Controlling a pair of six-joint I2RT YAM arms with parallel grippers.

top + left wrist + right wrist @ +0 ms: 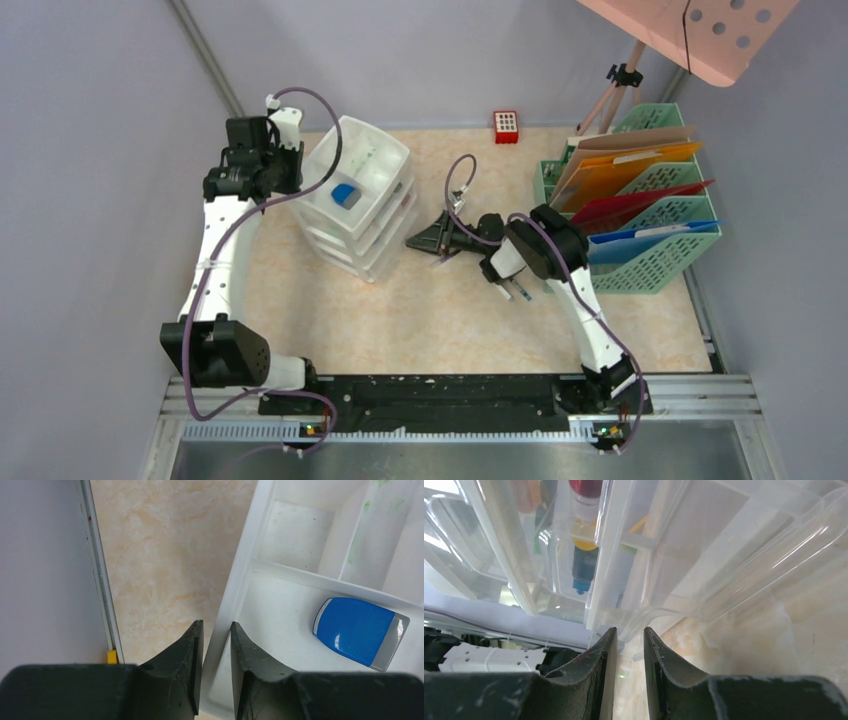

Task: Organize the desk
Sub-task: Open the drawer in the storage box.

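Observation:
The desk (450, 320) is a beige marbled top between grey walls. On it stands a white drawer unit (375, 215) with its top drawer (240, 580) open. A blue and grey object (357, 639) lies inside that drawer. My left gripper (216, 627) straddles the drawer's left rim, shut on the thin white wall; from above, the left gripper (297, 180) is at the unit's left side. My right gripper (629, 632) is at the unit's front, its tips part shut near a lower drawer (644, 615). The top view shows the right gripper (420, 240) low near the unit.
A green mesh file rack (650, 255) holding coloured folders stands at the right. A small red block (506, 126) sits by the back wall. A tripod leg (610, 95) and a pink board (700, 35) are at the back right. Some coloured things lie in the clear drawers.

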